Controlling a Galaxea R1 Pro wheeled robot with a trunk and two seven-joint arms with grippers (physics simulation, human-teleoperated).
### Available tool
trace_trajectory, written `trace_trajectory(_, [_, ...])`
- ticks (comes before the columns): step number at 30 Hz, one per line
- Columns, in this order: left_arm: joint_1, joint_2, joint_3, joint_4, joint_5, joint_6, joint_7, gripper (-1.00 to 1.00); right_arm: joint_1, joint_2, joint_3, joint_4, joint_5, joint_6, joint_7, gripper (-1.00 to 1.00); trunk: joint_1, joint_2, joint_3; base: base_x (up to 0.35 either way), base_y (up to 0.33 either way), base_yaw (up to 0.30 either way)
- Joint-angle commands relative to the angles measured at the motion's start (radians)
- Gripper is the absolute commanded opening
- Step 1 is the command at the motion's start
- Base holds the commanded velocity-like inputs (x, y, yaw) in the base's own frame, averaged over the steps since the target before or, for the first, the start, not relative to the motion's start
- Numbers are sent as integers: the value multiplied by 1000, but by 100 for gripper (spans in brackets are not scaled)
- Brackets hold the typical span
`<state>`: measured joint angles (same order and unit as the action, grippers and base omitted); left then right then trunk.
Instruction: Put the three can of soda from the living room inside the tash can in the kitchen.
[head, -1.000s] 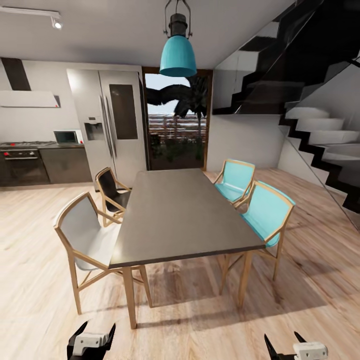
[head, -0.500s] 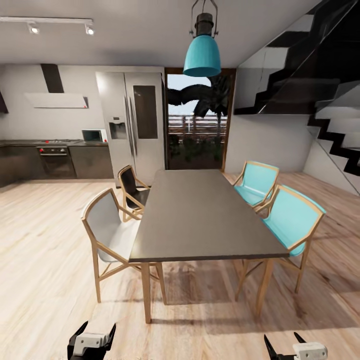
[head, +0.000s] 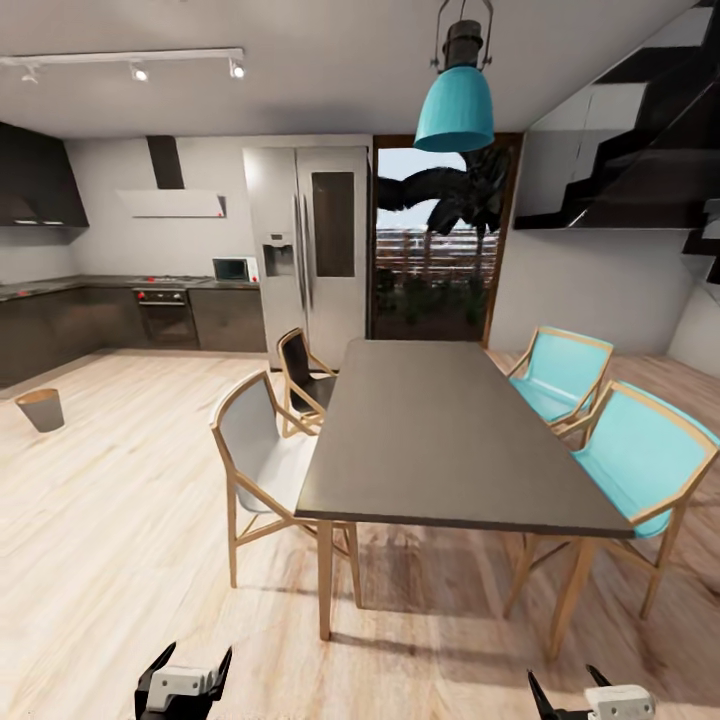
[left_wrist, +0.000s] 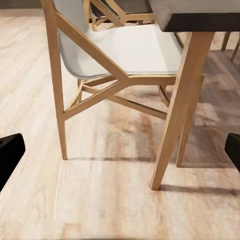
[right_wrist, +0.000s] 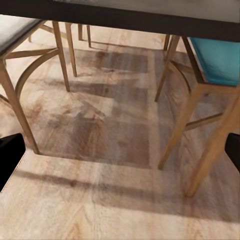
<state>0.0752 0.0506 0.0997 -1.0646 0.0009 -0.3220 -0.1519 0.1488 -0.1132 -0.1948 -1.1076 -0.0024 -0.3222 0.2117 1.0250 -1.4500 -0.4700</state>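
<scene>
Grey bin newly in view, left edge of frame: camera swung left toward kitchen. Left claw, right claw apart, empty.

A long dark dining table stands on a light wood floor, with a white-seated chair and a black one on its left and two turquoise chairs on its right. A turquoise pendant lamp hangs above. Far left runs the dark kitchen counter (oven and white hood included), beside a steel fridge. A glass door shows palms outside. Black-and-white stairs climb at far right.
</scene>
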Motion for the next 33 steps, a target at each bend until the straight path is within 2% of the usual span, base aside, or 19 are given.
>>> trace_trajectory(1, [0,0,0,0,0,0,0,100,0,0,0,0,0,0,0,100,0,0,0,0,0,254])
trace_trajectory(28, [0,0,0,0,-3,0,0,100,-1,1,7,34,1,0,0,100,0,0,0,0,0,254])
trace_trajectory(33, [0,0,0,0,-4,0,0,100,-1,1,8,35,1,0,0,100,0,0,0,0,0,160])
